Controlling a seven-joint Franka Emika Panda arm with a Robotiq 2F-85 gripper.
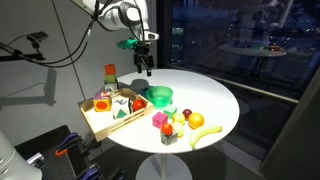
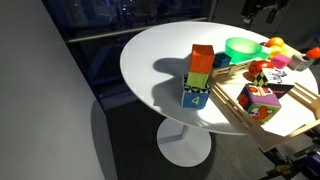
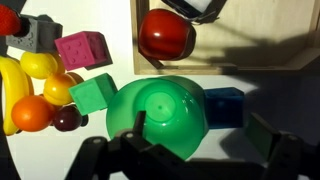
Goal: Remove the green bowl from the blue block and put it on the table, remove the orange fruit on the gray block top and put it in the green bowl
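Note:
The green bowl (image 3: pixel 160 112) lies under my gripper (image 3: pixel 200 123) in the wrist view, and a blue block (image 3: pixel 226 106) sticks out from beneath its right side. The gripper is open and empty, with one finger over the bowl's left part and the other beyond the blue block. In both exterior views the gripper (image 1: pixel 146 69) (image 2: pixel 262 12) hangs above the bowl (image 1: pixel 159 96) (image 2: pixel 242 47) without touching it. The orange fruit (image 3: pixel 30 113) (image 1: pixel 168 127) sits among other toys near the table's (image 1: pixel 215 100) front.
A wooden tray (image 1: pixel 103 122) with blocks and a red fruit (image 3: pixel 165 35) lies beside the bowl. A yellow banana (image 1: pixel 205 131), a pink block (image 3: pixel 82 50) and a green block (image 3: pixel 94 94) crowd the orange fruit. A stack of coloured blocks (image 2: pixel 200 75) stands beside the tray's end.

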